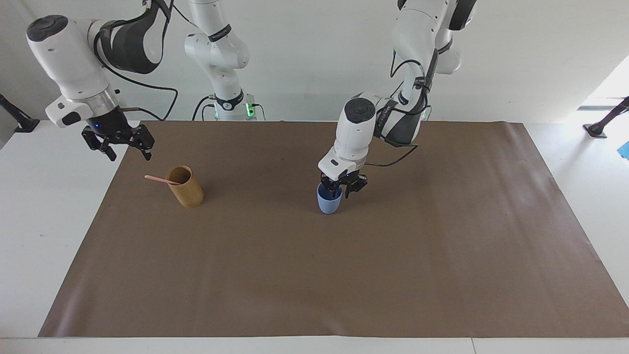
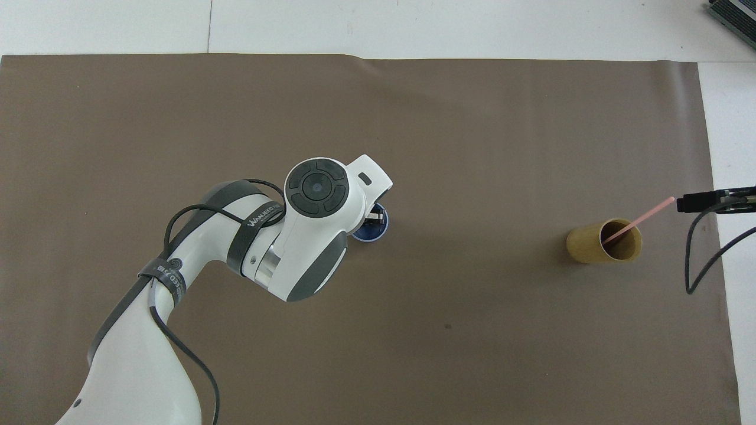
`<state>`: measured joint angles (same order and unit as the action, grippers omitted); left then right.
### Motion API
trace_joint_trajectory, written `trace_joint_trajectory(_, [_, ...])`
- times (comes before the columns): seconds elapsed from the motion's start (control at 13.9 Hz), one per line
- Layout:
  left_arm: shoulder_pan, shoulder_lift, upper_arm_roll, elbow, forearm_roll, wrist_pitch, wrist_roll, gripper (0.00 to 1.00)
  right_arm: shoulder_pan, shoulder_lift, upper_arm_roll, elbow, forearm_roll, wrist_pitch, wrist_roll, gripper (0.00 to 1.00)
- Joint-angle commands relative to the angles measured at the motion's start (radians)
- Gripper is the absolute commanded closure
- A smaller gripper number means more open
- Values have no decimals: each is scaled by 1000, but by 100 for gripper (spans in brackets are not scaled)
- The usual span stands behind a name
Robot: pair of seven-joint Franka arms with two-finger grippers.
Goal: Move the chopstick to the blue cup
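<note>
Chopstick (image 1: 162,180) is seen leaning in the tan holder (image 1: 185,187), its free end jutting past the rim toward the right arm's end of the table (image 1: 29,236). The right claw (image 1: 125,146) is held open over the mat (image 1: 314,275) edge near the holder. The left claw (image 1: 340,188) is seen parted astride the rim of the blue cup (image 1: 328,201), which stands upright, well apart from the holder toward the left arm's end.

We see 2 glossy white arms with dark grey joint bands, black cables looped alongside, silver wrist rings, and black grippers.
</note>
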<state>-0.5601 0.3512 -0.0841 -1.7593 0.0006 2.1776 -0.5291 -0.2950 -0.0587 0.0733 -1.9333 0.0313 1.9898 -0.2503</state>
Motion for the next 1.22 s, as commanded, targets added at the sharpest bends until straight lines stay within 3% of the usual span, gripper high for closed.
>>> trace_joint_trajectory(0.0, [26,-47,24,15,25,-45,-3,0,-10,12,6,-69,112,139,-49,5])
trace_joint_trajectory(0.07, [49,-61,24,15,27,-62,0,0,-10,26,6,-66,133,156,-52,7])
trace_joint_trajectory(0.14, [67,-81,24,15,27,-74,1,0,-12,25,5,-67,133,152,-53,22])
trace_joint_trajectory(0.29, [110,-116,24,15,27,-110,44,0,-32,23,5,-70,136,144,-84,32])
trace_joint_trajectory(0.57, [250,-211,21,14,21,-241,283,0,-32,7,6,-102,159,135,-101,59])
trace_joint_trajectory(0.93, [416,-267,24,14,15,-324,550,0,-32,7,6,-101,180,121,-96,74])
trace_joint_trajectory(1.0, [455,-274,24,14,13,-337,611,0,-32,7,6,-101,182,107,-96,81])
trace_joint_trajectory(1.15, [506,-290,24,14,13,-352,687,0,-32,3,5,-99,205,93,-96,82])
